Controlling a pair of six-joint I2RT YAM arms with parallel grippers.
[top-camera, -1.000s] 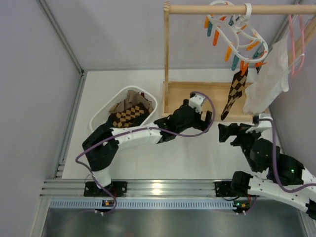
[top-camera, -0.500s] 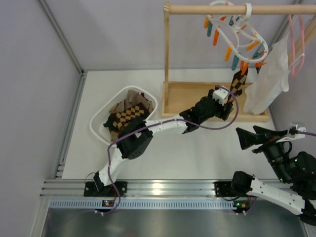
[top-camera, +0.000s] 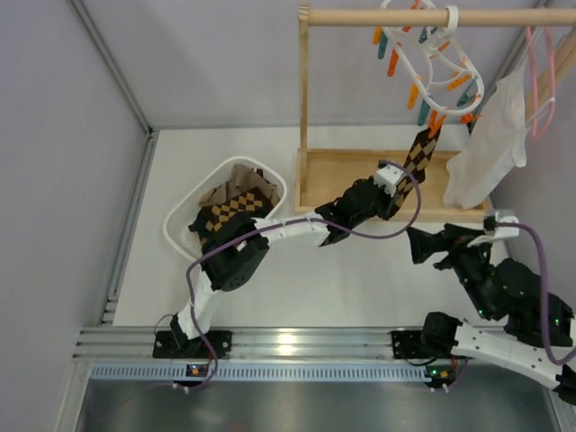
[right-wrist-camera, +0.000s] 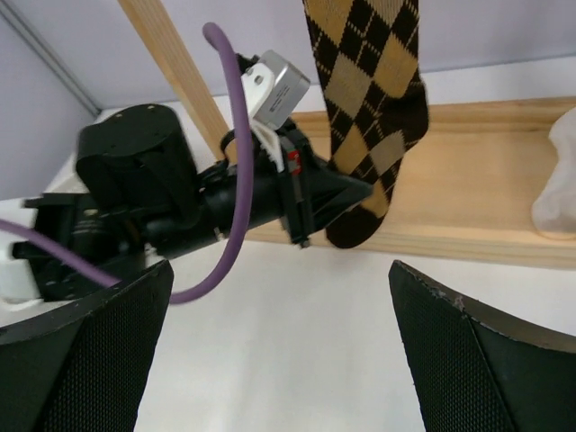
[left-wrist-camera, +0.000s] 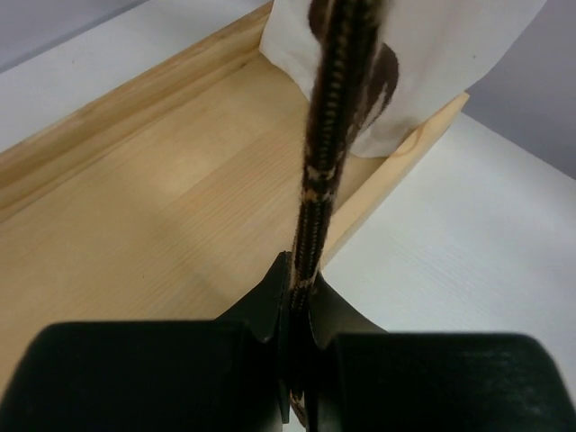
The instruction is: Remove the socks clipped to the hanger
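Observation:
A brown and tan argyle sock hangs from an orange clothespin on the white oval hanger, which hooks on the wooden rail. My left gripper is shut on the sock's lower part. In the left wrist view the sock runs edge-on up from between the shut fingers. The right wrist view shows the sock with the left gripper clamped on its toe end. My right gripper is open with nothing in it, low and to the right of the sock.
A white basket at the left holds argyle socks. The wooden stand has a tray base and a top rail. A white cloth and a thin pink hanger hang at the right.
My left arm reached right to the hanging sock and its jaws shut on it. The sock now slants toward the gripper. My right arm swung away, then came back near the stand.

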